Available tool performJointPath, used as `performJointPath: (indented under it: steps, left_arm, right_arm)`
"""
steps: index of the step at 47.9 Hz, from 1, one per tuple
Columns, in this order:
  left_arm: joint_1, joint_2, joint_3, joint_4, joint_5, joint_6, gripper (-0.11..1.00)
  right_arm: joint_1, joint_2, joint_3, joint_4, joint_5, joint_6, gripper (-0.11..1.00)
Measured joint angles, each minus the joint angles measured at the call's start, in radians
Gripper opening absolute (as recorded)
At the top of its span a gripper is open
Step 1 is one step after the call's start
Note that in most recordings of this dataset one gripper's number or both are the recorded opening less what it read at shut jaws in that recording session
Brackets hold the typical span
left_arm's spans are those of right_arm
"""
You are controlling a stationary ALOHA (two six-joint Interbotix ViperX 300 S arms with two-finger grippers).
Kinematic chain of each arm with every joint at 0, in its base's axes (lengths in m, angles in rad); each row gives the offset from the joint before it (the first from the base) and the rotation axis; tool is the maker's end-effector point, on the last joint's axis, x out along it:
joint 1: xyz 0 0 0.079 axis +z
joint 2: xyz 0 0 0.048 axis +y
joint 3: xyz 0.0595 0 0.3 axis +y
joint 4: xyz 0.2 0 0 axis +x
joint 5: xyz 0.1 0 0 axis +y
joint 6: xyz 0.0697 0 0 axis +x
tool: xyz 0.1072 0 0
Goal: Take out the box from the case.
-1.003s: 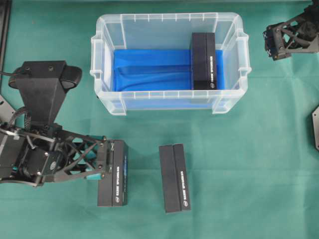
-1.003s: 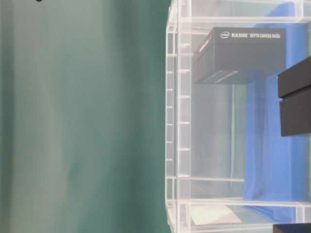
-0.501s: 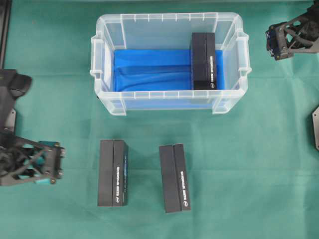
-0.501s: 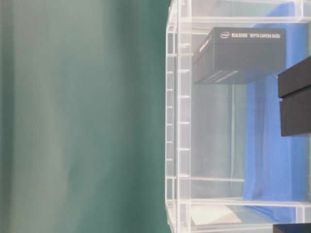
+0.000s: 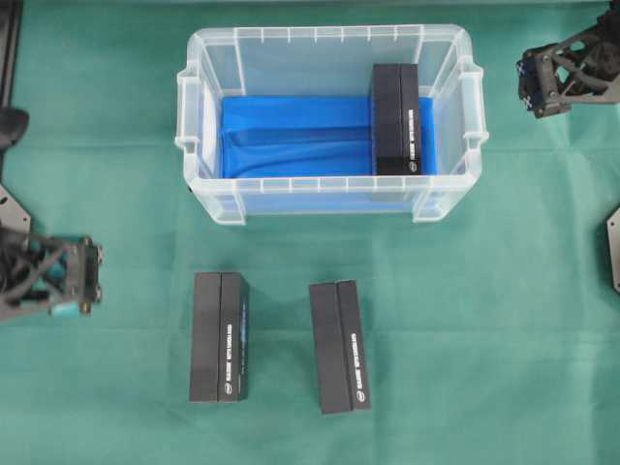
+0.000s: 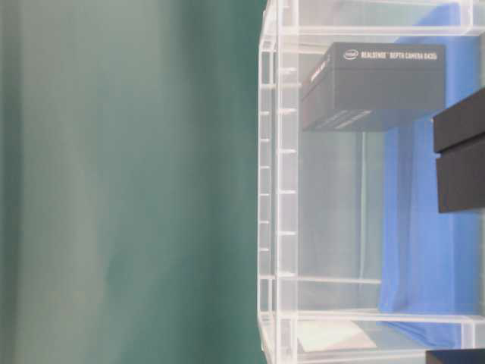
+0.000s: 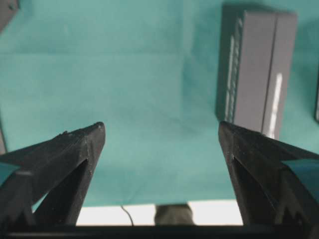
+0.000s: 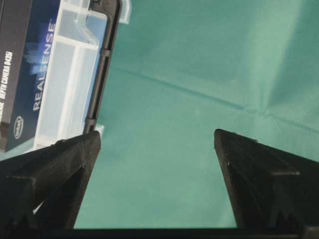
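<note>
The case (image 5: pixel 329 184) is a clear plastic tub with a blue sheet on its bottom, at the top middle of the overhead view. One black box (image 5: pixel 396 118) stands inside it at the right end; it also shows in the table-level view (image 6: pixel 375 85) and the right wrist view (image 8: pixel 20 69). Two black boxes lie on the cloth in front of the case, one at the left (image 5: pixel 219 336) and one at the right (image 5: pixel 339 346). My left gripper (image 5: pixel 89 278) is open and empty at the far left. My right gripper (image 5: pixel 526 85) is open and empty, right of the case.
Green cloth covers the table. In the left wrist view the left outside box (image 7: pixel 254 69) lies ahead to the right of the open jaws. The case's rim and handle (image 8: pixel 94 59) stand left of the right gripper. A dark fixture (image 5: pixel 612 252) sits at the right edge.
My left gripper has let go of the left outside box and drawn back to the far left edge. The box stays on the cloth. The right arm has hardly moved.
</note>
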Motion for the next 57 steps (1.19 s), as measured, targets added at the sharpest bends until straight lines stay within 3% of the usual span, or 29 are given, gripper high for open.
performJointPath:
  steps: [7, 26, 34, 45, 57]
  left_arm:
    - [0.103, -0.014, 0.008, 0.0, 0.008, 0.106, 0.95]
    - [0.443, -0.017, 0.008, 0.0, -0.012, 0.472, 0.95]
    - [0.569, -0.018, 0.008, 0.0, -0.052, 0.578, 0.95]
    - [0.678, -0.017, 0.008, -0.002, -0.083, 0.66, 0.95]
    - [0.692, -0.015, 0.008, -0.003, -0.097, 0.673, 0.95]
  right_arm:
    - [0.0, -0.002, -0.002, 0.0, 0.0, 0.0, 0.93]
    - [0.0, -0.002, 0.0, 0.002, 0.011, 0.002, 0.93]
    - [0.0, -0.002, 0.0, 0.0, 0.012, 0.003, 0.93]
    - [0.0, -0.002, 0.0, 0.0, 0.014, 0.008, 0.93]
    - [0.0, -0.002, 0.0, 0.002, 0.023, 0.008, 0.93]
